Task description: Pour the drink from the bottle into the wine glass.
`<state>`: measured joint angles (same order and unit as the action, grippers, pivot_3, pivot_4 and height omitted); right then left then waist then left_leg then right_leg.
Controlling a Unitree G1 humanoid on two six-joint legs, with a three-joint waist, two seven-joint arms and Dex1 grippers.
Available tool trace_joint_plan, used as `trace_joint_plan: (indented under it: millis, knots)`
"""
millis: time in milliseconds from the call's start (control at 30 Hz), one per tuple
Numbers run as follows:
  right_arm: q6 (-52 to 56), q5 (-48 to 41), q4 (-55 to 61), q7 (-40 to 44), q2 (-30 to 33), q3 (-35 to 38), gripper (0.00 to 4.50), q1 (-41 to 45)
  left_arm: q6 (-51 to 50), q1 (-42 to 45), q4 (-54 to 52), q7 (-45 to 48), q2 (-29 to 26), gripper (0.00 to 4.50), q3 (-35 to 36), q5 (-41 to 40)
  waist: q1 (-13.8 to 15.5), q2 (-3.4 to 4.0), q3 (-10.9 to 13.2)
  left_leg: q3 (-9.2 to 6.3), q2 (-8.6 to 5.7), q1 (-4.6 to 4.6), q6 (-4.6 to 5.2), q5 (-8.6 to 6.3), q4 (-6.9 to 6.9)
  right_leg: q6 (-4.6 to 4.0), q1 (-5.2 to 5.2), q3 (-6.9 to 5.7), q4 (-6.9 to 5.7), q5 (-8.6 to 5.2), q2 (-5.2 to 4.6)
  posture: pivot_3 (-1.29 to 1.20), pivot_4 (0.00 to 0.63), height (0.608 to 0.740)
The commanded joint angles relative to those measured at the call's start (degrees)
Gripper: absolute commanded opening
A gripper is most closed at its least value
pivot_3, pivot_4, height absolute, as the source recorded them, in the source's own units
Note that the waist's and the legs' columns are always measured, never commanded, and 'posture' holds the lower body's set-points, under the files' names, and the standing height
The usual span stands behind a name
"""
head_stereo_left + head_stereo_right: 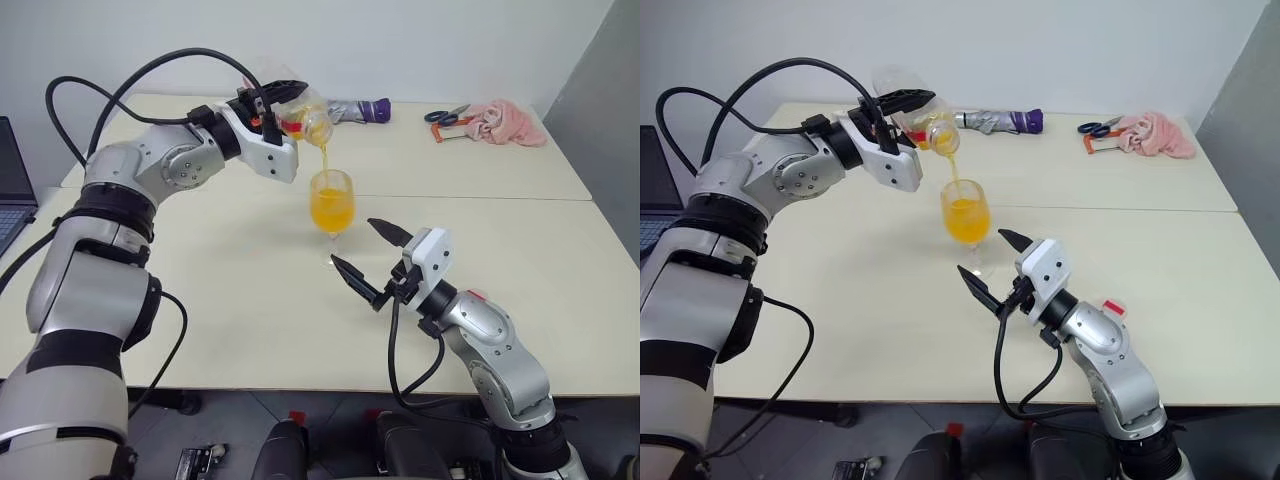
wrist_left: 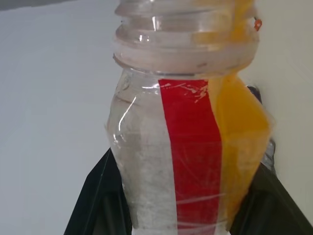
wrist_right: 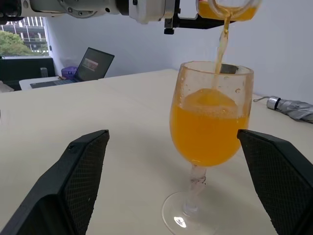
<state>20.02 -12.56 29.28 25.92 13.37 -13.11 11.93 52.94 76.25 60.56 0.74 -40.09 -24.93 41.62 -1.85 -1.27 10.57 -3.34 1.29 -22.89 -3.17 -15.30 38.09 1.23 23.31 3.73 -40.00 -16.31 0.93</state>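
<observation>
My left gripper (image 1: 283,106) is shut on the bottle (image 1: 303,117), which it holds tilted with its open neck over the wine glass (image 1: 331,200). A thin stream of orange drink (image 1: 324,156) runs from the neck into the bowl. The glass stands upright on the table (image 1: 200,300), more than half full. In the left wrist view the bottle (image 2: 186,147) shows its red label stripe, with drink pooled along one side. My right gripper (image 1: 352,241) is open just in front of the glass, its fingers (image 3: 80,171) spread to either side of the stem and not touching it.
At the back of the table lie a folded grey umbrella with a purple handle (image 1: 355,110), blue scissors (image 1: 445,115) and a pink cloth (image 1: 510,122). A laptop (image 1: 12,185) sits at the far left. A small red piece (image 1: 478,294) shows beside my right forearm.
</observation>
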Motion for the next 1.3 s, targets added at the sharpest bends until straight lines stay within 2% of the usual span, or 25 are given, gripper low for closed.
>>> trace_joint_plan:
  millis: [33,233,300,367,433,533,667,800,967,1133,1300]
  knots:
    - [-0.8,-0.4,2.6,0.0,-0.2,0.0,4.5,0.2,-0.4,-0.7,-1.2,3.8,0.9,1.87,3.6,-6.4,0.0,0.0,0.0,0.01,0.0,0.01,0.0,0.0,0.0,0.0,0.0,0.02,-0.01,0.0,0.0,0.0,0.15,0.74]
    - [-1.1,-0.3,2.3,0.2,-0.1,0.0,4.5,0.4,-3.1,-3.9,-2.9,12.6,3.7,1.87,8.0,-16.4,0.0,0.0,0.0,0.01,0.0,0.02,0.0,0.0,0.01,-0.01,0.0,0.02,-0.04,0.0,0.0,0.0,0.15,0.74]
    - [-1.3,-0.2,2.1,0.4,0.1,-0.1,4.5,0.6,-6.6,-5.6,-4.1,17.4,5.4,1.87,11.2,-22.6,0.0,0.0,0.0,0.0,0.0,0.01,0.0,0.0,0.03,-0.01,0.0,0.01,-0.04,0.0,0.0,0.0,0.15,0.74]
    - [-1.3,-0.3,2.2,1.2,0.5,-0.2,4.5,0.9,-13.7,-8.1,-7.3,22.3,7.2,1.87,15.9,-30.9,0.0,0.0,0.0,-0.01,0.0,0.0,0.0,0.0,0.04,-0.01,0.0,0.01,-0.05,0.0,0.0,0.0,0.15,0.74]
    - [-1.1,-0.7,2.3,1.7,0.7,-0.3,4.5,1.0,-19.4,-10.2,-11.3,25.0,7.9,1.87,18.8,-35.3,-0.1,0.0,0.0,0.0,0.05,0.01,0.0,0.0,0.06,-0.01,0.0,0.02,-0.07,0.01,0.0,0.0,0.15,0.74]
    - [1.6,-3.4,2.6,5.2,2.5,-0.4,4.5,1.7,-35.2,-18.0,-22.2,27.4,8.7,1.87,24.9,-44.2,-0.7,0.01,0.0,0.0,0.12,0.05,0.0,0.01,0.06,-0.01,0.0,0.05,-0.12,0.01,0.01,0.0,0.15,0.74]
    - [5.9,-7.1,3.0,9.7,5.7,-0.7,4.5,3.2,-51.3,-27.2,-34.0,26.8,8.7,1.87,30.1,-50.4,-1.3,0.01,0.0,-0.07,0.22,0.06,0.0,0.01,0.1,-0.02,0.0,0.03,-0.23,0.0,-0.01,0.0,0.15,0.74]
    - [10.6,-9.9,0.9,11.7,7.1,-0.4,4.5,8.2,-61.4,-35.9,-41.8,24.7,8.5,1.87,34.8,-54.1,-1.5,0.02,0.0,-0.12,0.27,0.07,0.0,0.0,0.31,-0.02,0.0,0.04,-0.43,0.0,-0.01,0.0,0.15,0.74]
    - [10.6,-7.2,-1.0,11.0,7.2,-2.4,4.5,10.6,-69.5,-42.0,-47.9,24.2,8.3,1.87,38.0,-57.6,-0.9,0.0,0.0,-0.31,0.23,0.03,0.01,0.0,0.68,-0.02,-0.06,-0.08,-0.74,-0.01,0.01,0.0,0.15,0.74]
    - [10.3,-5.8,-1.7,10.6,6.3,-3.9,4.5,11.4,-73.3,-47.4,-50.3,26.1,7.5,1.87,39.1,-58.6,-0.5,0.0,0.0,-0.26,0.21,0.06,0.01,0.0,0.77,-0.02,-0.1,-0.03,-0.8,-0.01,-0.01,0.0,0.15,0.74]
    - [10.1,-5.1,-2.0,11.0,6.0,-5.1,4.5,11.9,-73.2,-49.1,-47.7,25.9,7.7,1.87,40.3,-58.4,-0.4,-0.04,0.0,-0.25,0.21,0.08,0.01,0.0,0.76,-0.02,-0.1,-0.03,-0.8,-0.01,0.01,0.0,0.15,0.74]
